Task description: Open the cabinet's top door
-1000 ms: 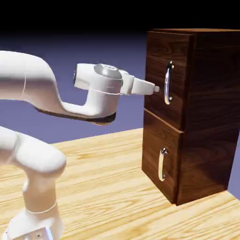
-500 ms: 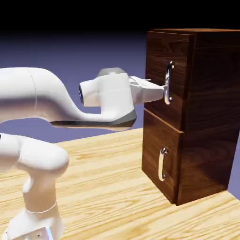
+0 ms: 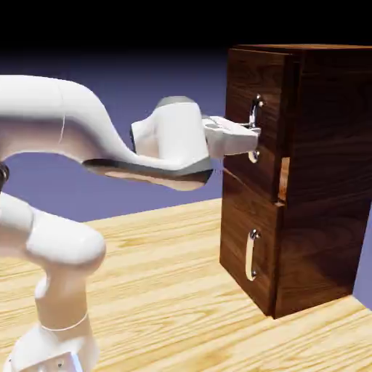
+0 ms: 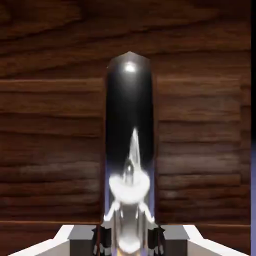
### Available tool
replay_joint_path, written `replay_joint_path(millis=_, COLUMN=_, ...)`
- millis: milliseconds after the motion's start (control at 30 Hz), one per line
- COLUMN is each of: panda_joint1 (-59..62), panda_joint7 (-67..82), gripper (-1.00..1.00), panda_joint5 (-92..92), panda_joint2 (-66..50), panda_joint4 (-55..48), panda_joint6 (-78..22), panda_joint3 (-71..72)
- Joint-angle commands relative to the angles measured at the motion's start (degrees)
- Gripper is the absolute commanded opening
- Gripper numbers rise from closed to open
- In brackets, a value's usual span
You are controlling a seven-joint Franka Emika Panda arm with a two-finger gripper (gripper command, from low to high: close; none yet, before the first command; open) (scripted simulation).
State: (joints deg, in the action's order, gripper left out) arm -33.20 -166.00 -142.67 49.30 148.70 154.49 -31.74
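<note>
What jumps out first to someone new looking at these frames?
The gripper shut on the top door's handle, at the cabinet's upper front. The top door stands slightly ajar, a lit gap at its lower right edge. In the hand view the shiny handle fills the middle against dark wood.

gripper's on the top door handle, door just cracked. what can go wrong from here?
1. The gripper is shut on the handle, a smooth, rounded silver bar; under pull the fingertips could slide along it or slip off.
2. The top door is only slightly ajar. It swings on an arc, so a straight pull may twist the grip or jam.
3. The cabinet stands loose on the table and might shift.
</note>
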Motion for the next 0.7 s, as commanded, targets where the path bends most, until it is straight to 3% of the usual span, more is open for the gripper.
replay_joint_path(millis=0, panda_joint1=1.9, panda_joint7=0.0, gripper=-1.0, panda_joint5=1.6, panda_joint2=0.1, panda_joint4=0.8, panda_joint6=-0.6, panda_joint3=2.1)
replay_joint_path(millis=333, panda_joint1=20.7, panda_joint7=0.0, gripper=-1.0, panda_joint5=17.5, panda_joint2=2.2, panda_joint4=6.5, panda_joint6=-2.4, panda_joint3=22.9)
replay_joint_path(millis=667, panda_joint1=40.6, panda_joint7=1.0, gripper=-1.0, panda_joint5=34.0, panda_joint2=7.8, panda_joint4=9.1, panda_joint6=3.0, panda_joint3=42.7)
